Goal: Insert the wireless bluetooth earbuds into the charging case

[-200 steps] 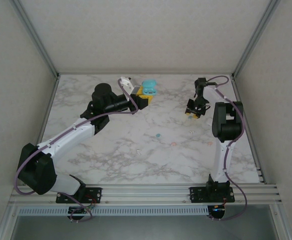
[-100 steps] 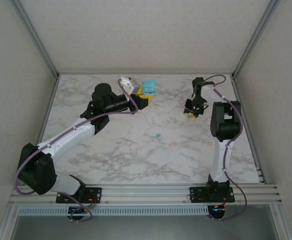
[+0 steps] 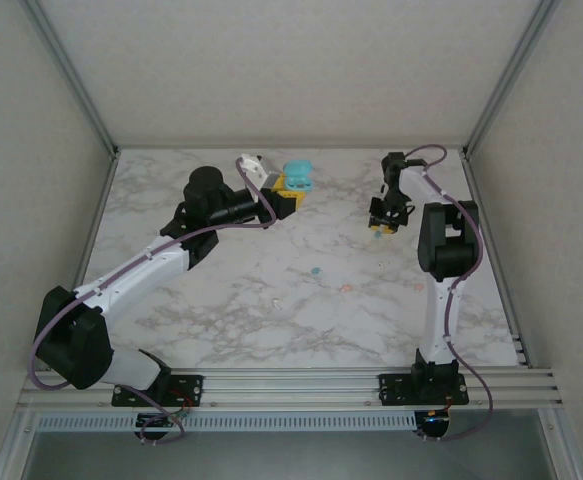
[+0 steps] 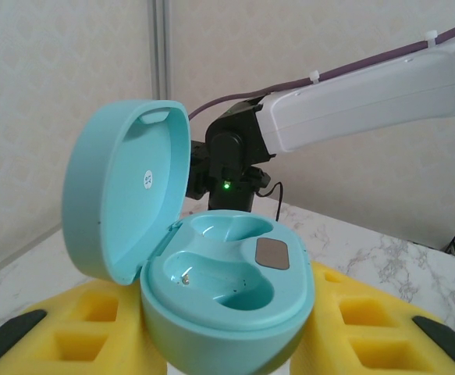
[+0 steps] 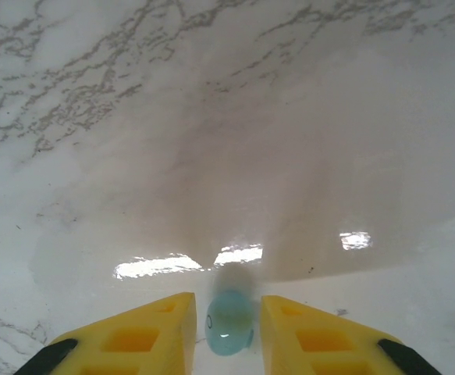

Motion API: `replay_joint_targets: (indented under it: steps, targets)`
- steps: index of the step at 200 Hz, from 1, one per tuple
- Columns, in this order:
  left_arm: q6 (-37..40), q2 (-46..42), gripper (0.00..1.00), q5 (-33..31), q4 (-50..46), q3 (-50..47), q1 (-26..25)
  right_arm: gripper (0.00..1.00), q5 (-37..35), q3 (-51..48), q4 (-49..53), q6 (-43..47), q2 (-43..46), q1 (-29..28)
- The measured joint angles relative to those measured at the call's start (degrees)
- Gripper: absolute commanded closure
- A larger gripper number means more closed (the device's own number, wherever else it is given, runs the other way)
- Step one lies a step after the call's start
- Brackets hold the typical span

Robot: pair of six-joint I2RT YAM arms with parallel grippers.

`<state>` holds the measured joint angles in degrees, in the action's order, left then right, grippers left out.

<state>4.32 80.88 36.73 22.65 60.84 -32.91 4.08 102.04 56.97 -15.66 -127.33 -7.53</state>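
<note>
Teal earbud (image 5: 229, 322) between right claw (image 5: 228, 319) fingers in wrist view, grip unclear; left claw (image 4: 225, 348) clamps open charging case (image 4: 223, 277).

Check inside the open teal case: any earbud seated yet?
Both wells of the teal case look empty; a grey pad sits beside them. The far well's floor is partly hidden by its rim.

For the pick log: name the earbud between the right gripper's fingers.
The teal earbud at the right gripper; second teal bud and pink bud lie mid-table.
</note>
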Motion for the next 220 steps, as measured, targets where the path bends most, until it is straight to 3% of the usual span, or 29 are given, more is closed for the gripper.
replay_joint_targets:
  steps: [220]
  targets:
    - [-0.02,0.0,0.74,-0.02,0.0,0.0,0.0,0.73,-2.6,4.28,3.63,3.69,-3.8,-0.98]
